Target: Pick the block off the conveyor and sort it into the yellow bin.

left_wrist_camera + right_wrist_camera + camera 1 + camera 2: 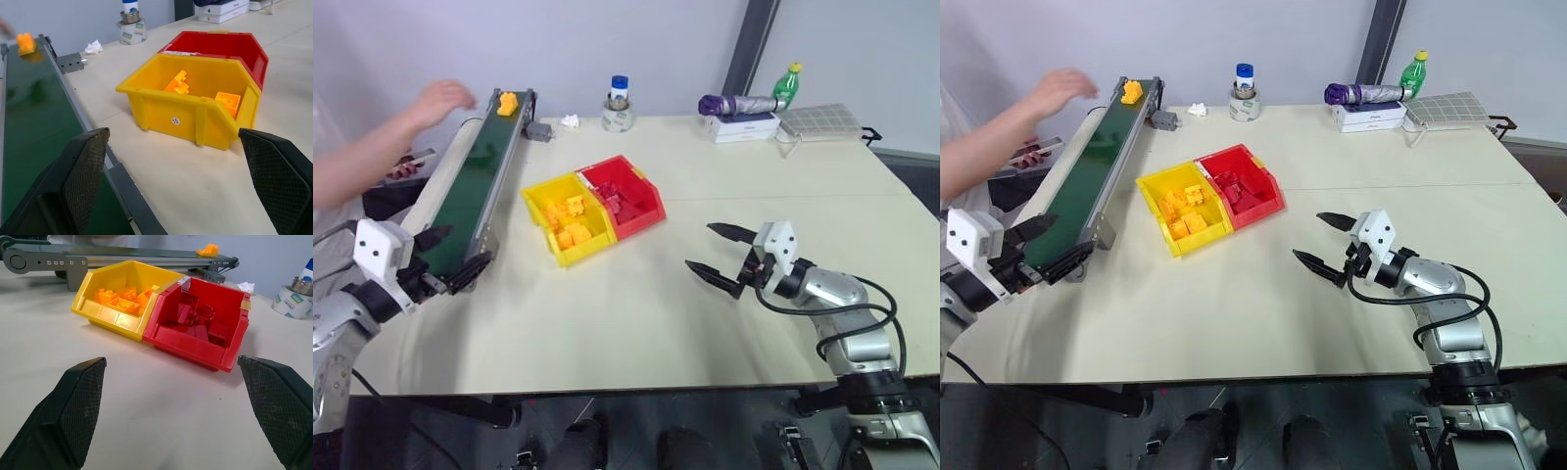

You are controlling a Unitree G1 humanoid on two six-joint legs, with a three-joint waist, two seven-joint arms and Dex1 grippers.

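Observation:
An orange-yellow block [507, 103] lies at the far end of the conveyor [470, 181], whose dark green belt runs along the table's left side. A person's hand [442, 98] hovers just left of that block. The yellow bin [564, 219] holds several orange bricks and is joined to a red bin [625, 196] with dark red bricks. My left gripper [450, 257] stands open at the conveyor's near end, with nothing between its fingers. My right gripper [717, 255] is open and empty over the bare table, right of the bins.
At the table's back stand a tape roll with a small bottle [618, 106], a crumpled tissue [571, 121], a white box with a purple umbrella [740, 116], a green bottle [786, 84] and a pale tray [820, 121]. A grey motor box [538, 131] sits beside the conveyor's far end.

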